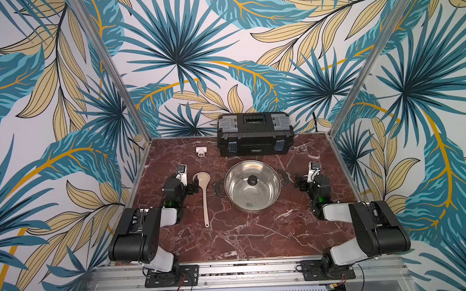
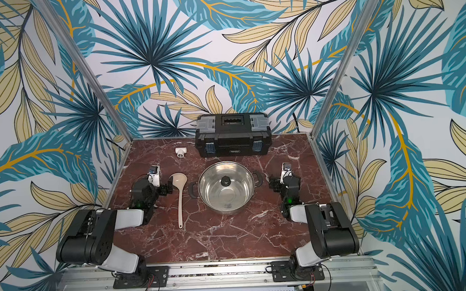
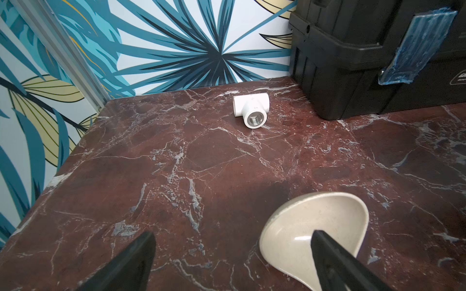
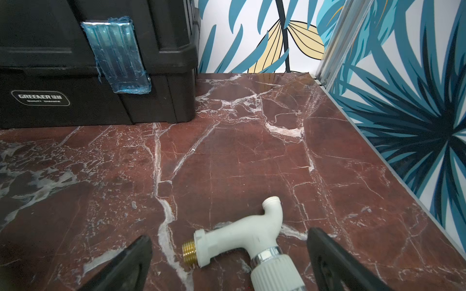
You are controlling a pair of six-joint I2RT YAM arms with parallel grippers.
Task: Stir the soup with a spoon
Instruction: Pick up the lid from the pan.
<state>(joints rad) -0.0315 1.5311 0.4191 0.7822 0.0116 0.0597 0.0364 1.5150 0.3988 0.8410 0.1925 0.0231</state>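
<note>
Red-brown veined marble is covering the desk [image 1: 243, 239], and leaf-pattern wallpaper [image 1: 170, 60] is closing it in on three sides. The spoon [image 1: 205, 203] of the task, a cream-beige plastic ladle, is lying flat on the desk between the left pincer [image 1: 192, 187] and the shiny stainless-steel pot [image 1: 244, 199]. As far as both top views are showing, it is touching neither.

Its long axis is running from far to near. The round bowl is pointing to the back wall and the thin handle to the robot's base. The bowl end is lying just beside the left pincer, on the side toward the pot.

In the left wrist view the left pincer [image 3: 233, 234] is standing spread wide and pinching nothing. One black finger [image 3: 340, 264] is passing in front of the spoon's bowl [image 3: 315, 219].

The right pincer [image 1: 300, 182] is waiting on the other side of the pot, well apart from the spoon. In its wrist view the right pincer [image 4: 229, 235] is also spread, and a white plastic tap [image 4: 242, 236] is lying ungripped on the desk between its fingers.

We are judging the left arm to be the nearer one. The coming move is asking it to shift sideways toward the pot and a little back, so that the fingers are closing across the thin handle, not the bowl.
</note>
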